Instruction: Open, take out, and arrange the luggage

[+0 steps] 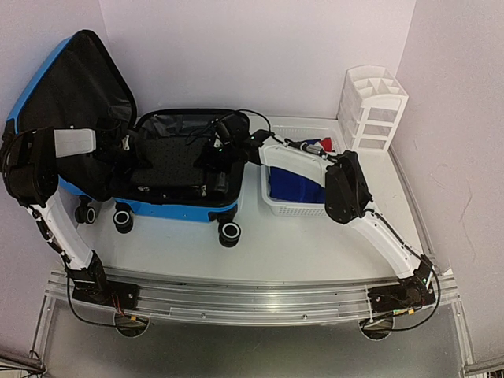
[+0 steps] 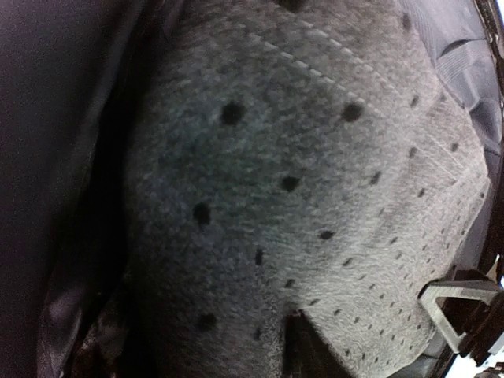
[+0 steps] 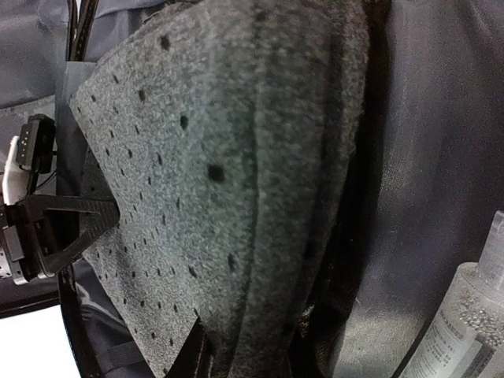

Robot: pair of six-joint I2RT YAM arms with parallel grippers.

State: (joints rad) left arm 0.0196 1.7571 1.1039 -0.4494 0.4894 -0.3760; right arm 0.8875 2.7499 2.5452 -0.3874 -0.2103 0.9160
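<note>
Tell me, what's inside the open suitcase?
A grey dotted felt piece lies in the suitcase, with a clear bottle beside it. Whatever lies beneath the felt is covered.

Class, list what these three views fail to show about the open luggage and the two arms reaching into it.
- Left wrist: grey felt fills the frame; only one left finger shows, cut by the edge, grip unclear.
- Right wrist: only the tips of both fingers show, felt between them; bottle cropped, label unreadable.
- Top: left arm and right arm cover part of the luggage interior; dark contents indistinct.
</note>
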